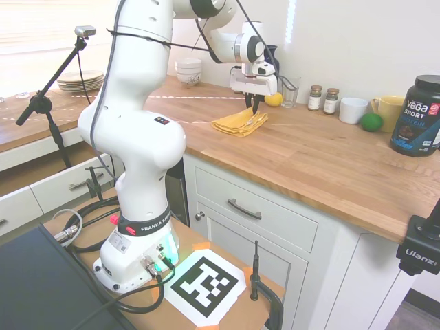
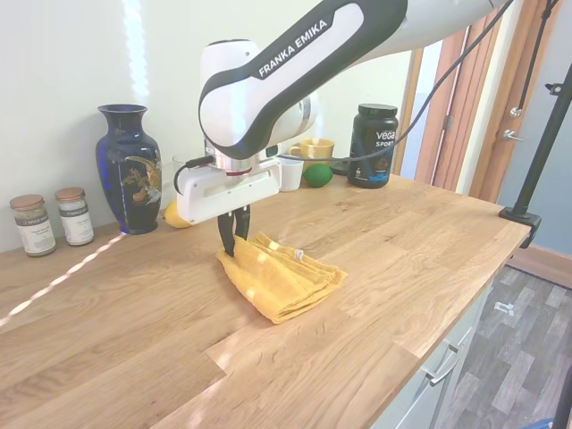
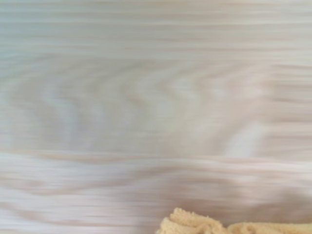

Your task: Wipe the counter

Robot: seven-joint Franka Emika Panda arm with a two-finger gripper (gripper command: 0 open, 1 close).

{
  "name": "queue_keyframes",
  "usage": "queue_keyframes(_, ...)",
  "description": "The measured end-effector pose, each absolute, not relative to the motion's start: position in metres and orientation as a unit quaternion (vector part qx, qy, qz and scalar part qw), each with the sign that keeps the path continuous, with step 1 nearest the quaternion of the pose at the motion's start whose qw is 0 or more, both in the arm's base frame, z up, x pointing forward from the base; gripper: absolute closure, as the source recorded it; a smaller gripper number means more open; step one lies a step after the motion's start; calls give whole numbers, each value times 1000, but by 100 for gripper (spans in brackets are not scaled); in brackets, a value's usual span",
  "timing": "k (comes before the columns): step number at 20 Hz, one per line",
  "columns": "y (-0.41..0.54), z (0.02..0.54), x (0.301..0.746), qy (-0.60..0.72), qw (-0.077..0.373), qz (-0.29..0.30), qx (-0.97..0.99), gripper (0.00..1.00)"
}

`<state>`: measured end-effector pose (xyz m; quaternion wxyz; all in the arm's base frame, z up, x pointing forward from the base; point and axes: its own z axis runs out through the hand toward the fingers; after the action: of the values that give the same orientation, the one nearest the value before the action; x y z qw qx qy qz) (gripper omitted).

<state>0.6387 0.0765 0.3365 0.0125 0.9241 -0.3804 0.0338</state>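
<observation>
The counter is a long honey-brown butcher-block top over white cabinets, and it fills the second exterior view too. A folded yellow cloth lies on it near the back wall. My gripper points straight down at the cloth's rear edge. In the second exterior view the dark fingers stand close together, and the gripper is shut on the far corner of the cloth. The wrist view shows blurred wood grain, with a strip of the cloth at its lower edge.
Behind the gripper stand a dark blue vase, a lemon and a glass. Two spice jars, a white mug, a yellow mug, a lime and a black tub line the back. Stacked bowls and plates sit at far left.
</observation>
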Motion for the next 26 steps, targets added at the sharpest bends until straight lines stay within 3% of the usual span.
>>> queue_keyframes(26,-163,340,623,-411,8,30,911,100)
